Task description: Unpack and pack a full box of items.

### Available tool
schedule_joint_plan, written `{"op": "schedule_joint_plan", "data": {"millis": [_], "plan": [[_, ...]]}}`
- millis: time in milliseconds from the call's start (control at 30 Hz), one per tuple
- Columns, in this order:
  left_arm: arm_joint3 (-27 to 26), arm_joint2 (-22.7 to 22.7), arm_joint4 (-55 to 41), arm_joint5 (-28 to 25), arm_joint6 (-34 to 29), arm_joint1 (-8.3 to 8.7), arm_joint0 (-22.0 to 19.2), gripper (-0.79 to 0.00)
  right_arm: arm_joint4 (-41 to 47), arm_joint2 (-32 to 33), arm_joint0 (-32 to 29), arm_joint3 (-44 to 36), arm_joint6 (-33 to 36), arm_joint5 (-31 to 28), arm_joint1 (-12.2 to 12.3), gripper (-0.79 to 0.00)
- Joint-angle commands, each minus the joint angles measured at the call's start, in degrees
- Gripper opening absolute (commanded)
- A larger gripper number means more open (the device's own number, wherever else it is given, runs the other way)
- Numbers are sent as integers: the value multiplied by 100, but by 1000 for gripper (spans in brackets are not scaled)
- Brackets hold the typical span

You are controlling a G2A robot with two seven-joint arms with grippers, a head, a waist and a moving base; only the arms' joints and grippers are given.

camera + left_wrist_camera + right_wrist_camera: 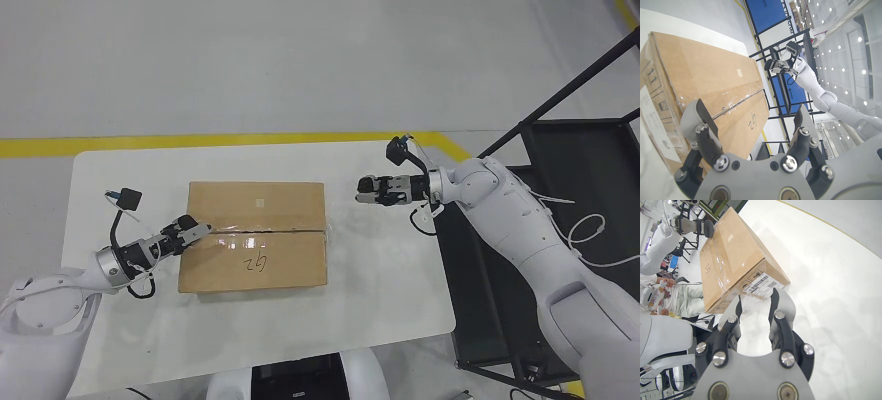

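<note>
**Taped cardboard box between two open grippers**

A closed cardboard box (256,236) lies flat on the white table (380,290), sealed along its tape seam (285,231). The left gripper (190,228) is at one end of the box, in line with the seam, its fingers spread, one finger over the top edge. The right gripper (368,188) hovers near the opposite end, spread and holding nothing, with the box just ahead of it and not touching

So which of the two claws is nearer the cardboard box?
The left gripper: its open fingers overlap one end of the box at the taped seam, while the right gripper hangs clear of the opposite end.
</note>
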Motion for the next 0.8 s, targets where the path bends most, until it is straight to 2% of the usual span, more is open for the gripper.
{"op": "schedule_joint_plan", "data": {"millis": [0, 267, 300, 333, 367, 533, 767], "plan": [[0, 0, 0, 0, 0, 0, 0, 0, -201, 26, -52, -97, -111, 161, 9, -785], [0, 0, 0, 0, 0, 0, 0, 0, -1142, 173, -209, -170, -541, 547, 63, -785], [0, 0, 0, 0, 0, 0, 0, 0, -1314, 171, -220, -186, -571, 566, 65, -662], [0, 0, 0, 0, 0, 0, 0, 0, -1568, 167, -211, -205, -588, 625, 69, -92], [0, 0, 0, 0, 0, 0, 0, 0, -1767, 173, -222, -230, -684, 709, 69, 0], [-70, 34, 96, 51, 163, -9, 12, 0, -2435, 186, -282, -189, -1072, 883, 57, 0], [-255, 76, 347, 304, 417, -13, -39, 0, -4047, 39, -242, -293, -1915, 1674, -34, 0]]}}
